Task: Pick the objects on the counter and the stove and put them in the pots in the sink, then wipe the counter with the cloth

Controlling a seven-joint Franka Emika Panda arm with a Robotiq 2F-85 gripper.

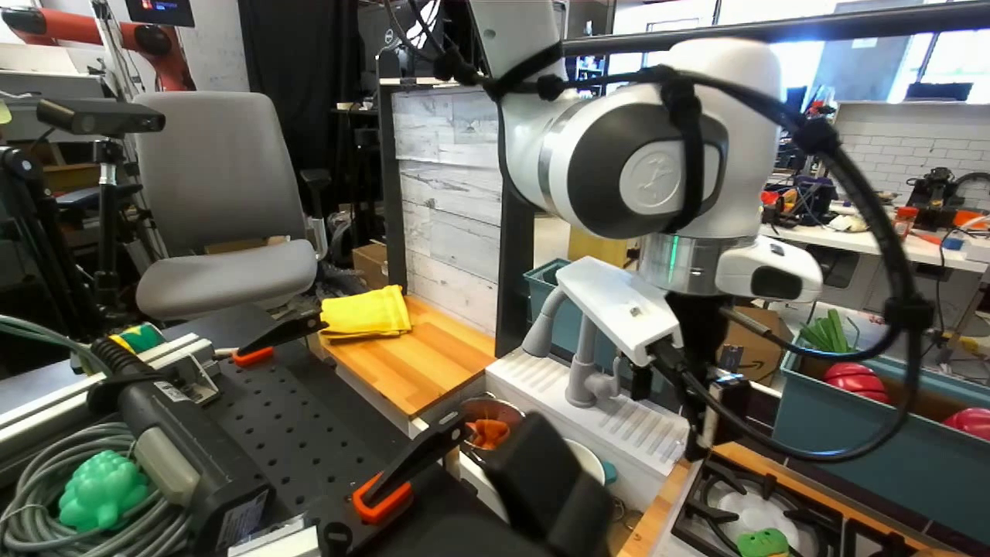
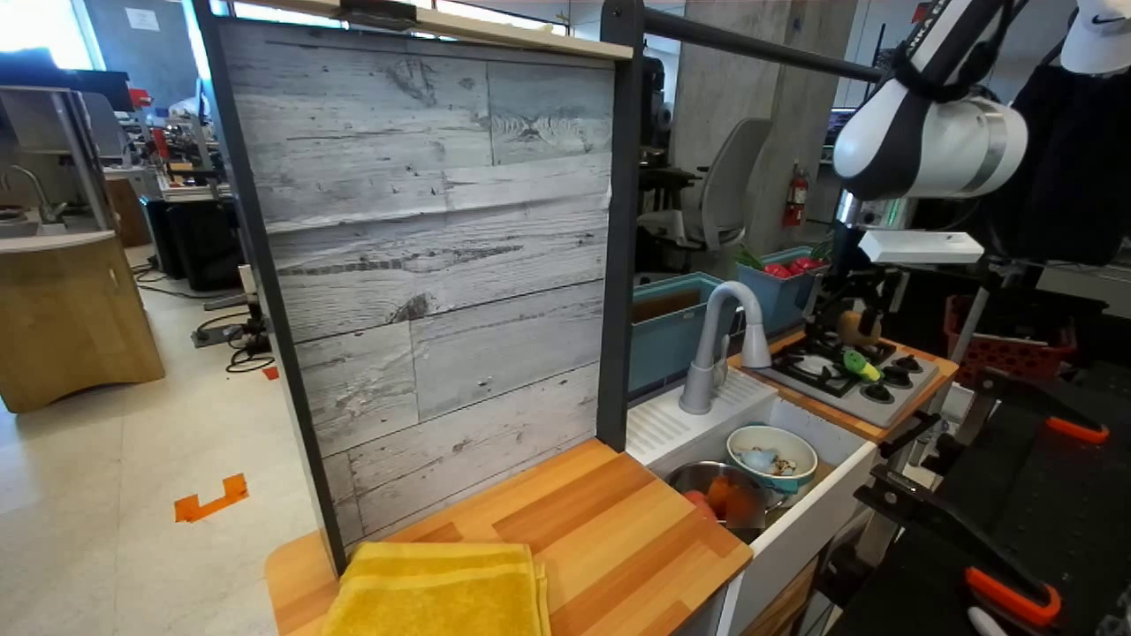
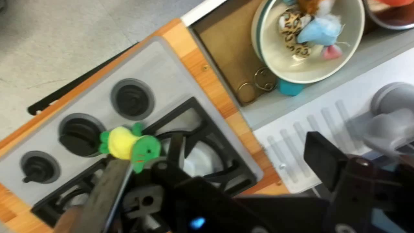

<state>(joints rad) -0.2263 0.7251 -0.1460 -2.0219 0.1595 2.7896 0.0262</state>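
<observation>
Currently the end effector (image 3: 250, 153) is open, jaws spread wide apart, hanging over the stove (image 3: 161, 69); in the wrist view one tip shows against the black grate (image 3: 222, 136), the other against the ridged white ledge (image 2: 658, 428) by the sink (image 2: 795, 548). Near it, a small green-and-yellow toy (image 3: 124, 142) lies on the stove, by the mid. knob (image 3: 81, 134) & the grate. Farther back on the stove, in an exterior view, there's a roundish brown item (image 2: 855, 329), partly hidden by the end effector; can't tell if they touch.

Next to the stove, the sink holds 2 pots. Nearer the stove: a cream pot (image 3: 271, 48) w/ teal outside, w/ a leopard-print toy (image 3: 292, 32), a light-blue toy (image 3: 318, 30) & a pink bit (image 3: 331, 51) inside. Next to it: a steel pot (image 3: 389, 18) w/ red-orange items (image 2: 717, 493) in it. Grey faucet (image 2: 702, 362) rises from the ledge.

Past the sink, opp. the stove, is the wooden counter (image 2: 610, 521), w/ the yellow cloth (image 2: 433, 587) folded flat on it. Grey plank-look panel (image 2: 442, 247) stands along its back edge.

Behind the stove, in an exterior view, a teal bin (image 1: 936, 460) has pink-red things (image 1: 855, 381) & green stalks (image 1: 829, 331). In the fg. of that view: black perforated board (image 1: 309, 433) & a green lump (image 1: 103, 489) amid coiled cable (image 1: 35, 534).
</observation>
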